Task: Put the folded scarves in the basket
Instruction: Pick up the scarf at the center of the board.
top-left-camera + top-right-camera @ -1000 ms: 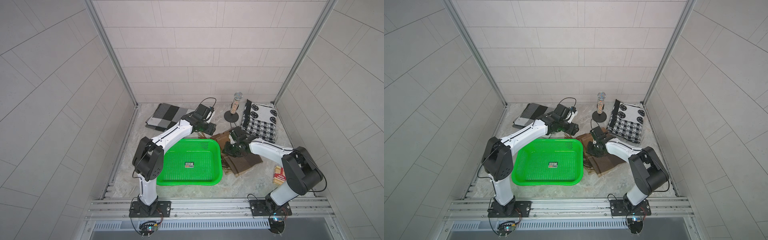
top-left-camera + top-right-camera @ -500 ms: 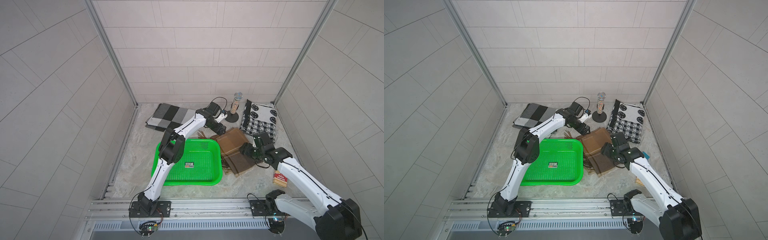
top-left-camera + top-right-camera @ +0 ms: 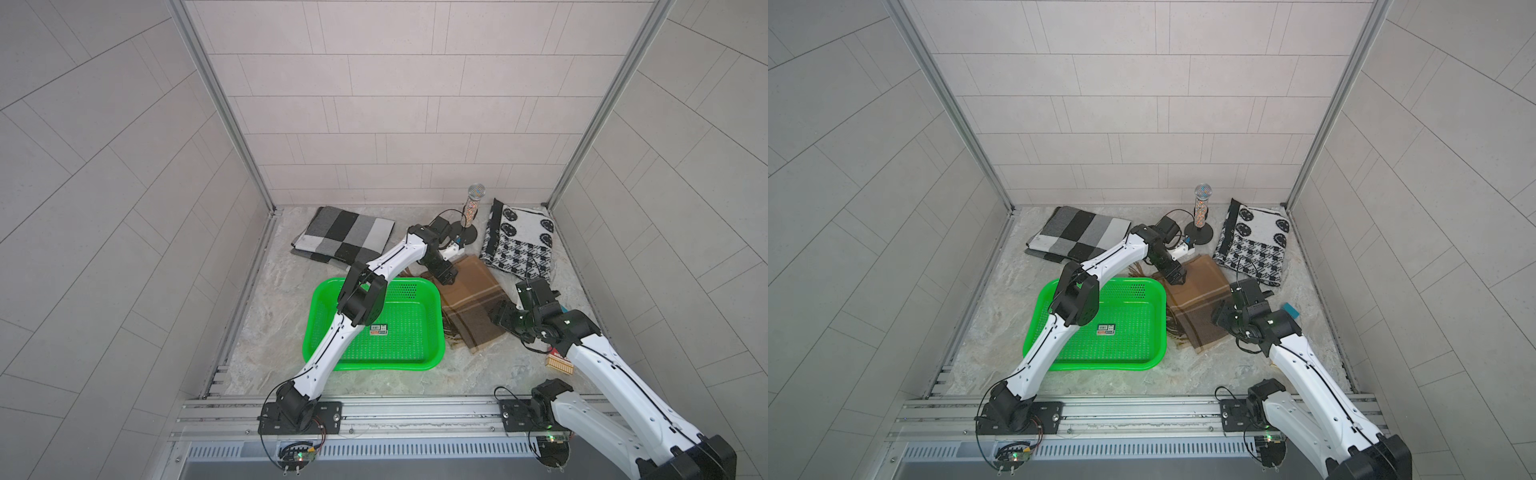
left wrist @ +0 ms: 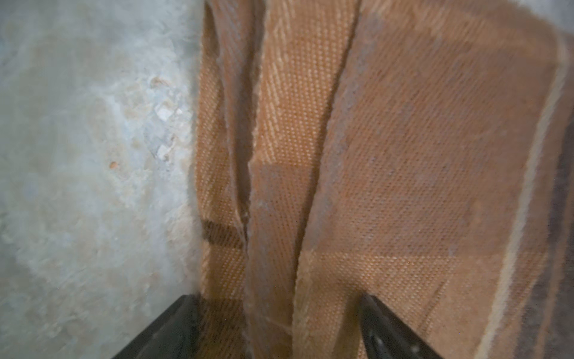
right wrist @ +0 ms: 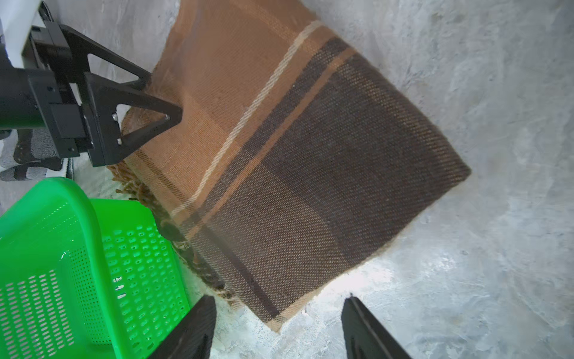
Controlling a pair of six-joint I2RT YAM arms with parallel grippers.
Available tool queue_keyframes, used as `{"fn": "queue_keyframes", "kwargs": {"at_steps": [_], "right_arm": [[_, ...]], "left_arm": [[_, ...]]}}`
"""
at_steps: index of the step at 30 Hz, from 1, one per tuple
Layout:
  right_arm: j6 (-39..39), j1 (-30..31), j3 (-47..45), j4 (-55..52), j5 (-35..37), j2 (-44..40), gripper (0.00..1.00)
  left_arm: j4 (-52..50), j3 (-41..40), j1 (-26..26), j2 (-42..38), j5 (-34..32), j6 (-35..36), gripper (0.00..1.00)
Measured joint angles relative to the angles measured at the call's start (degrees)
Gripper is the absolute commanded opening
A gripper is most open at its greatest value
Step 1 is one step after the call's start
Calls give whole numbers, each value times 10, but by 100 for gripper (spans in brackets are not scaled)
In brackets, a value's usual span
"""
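Though blurred up close, scarf [image 5: 310, 155]: woven plaid, fringe lay beside perforated basket [image 5: 87, 217].
Left gripper [image 4: 278, 300]: gaped astride folds.
Right gripper [image 5: 279, 300]: gaped, empty.

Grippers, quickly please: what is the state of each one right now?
Left gripper: open, straddling the folded edge of the brown scarf.
Right gripper: open, holding nothing, beside the scarf's corner.
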Motion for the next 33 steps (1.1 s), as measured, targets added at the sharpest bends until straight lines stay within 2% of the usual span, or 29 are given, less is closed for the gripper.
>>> {"fn": "queue_keyframes", "kwargs": {"at_steps": [1, 7, 11, 12, 18, 22, 27, 33], "right_arm": [[0, -2, -1, -2, 0, -2, 68], [10, -14, -10, -14, 1, -26, 68], [25, -15, -41, -28, 5, -50, 74], [29, -15, -50, -32, 7, -54, 76], [60, -18, -100, -23, 2, -57, 83], [89, -23, -142, 48, -21, -46, 78], [137, -27, -193, 164, -53, -8, 67], [175, -29, -210, 299, -70, 52, 66]], "left_arm": [[-1, 0, -5, 0, -13, 3, 75], [2, 0, -36, 0, -75, 13, 34], [1, 3, -45, 0, -94, 6, 3], [0, 4, -45, 0, -96, 3, 0], [0, 7, -38, 0, -87, -11, 0], [-1, 7, -31, 0, -65, -21, 0], [-4, 9, -29, 0, -47, -30, 0], [-7, 11, -28, 0, -34, -43, 0]]}}
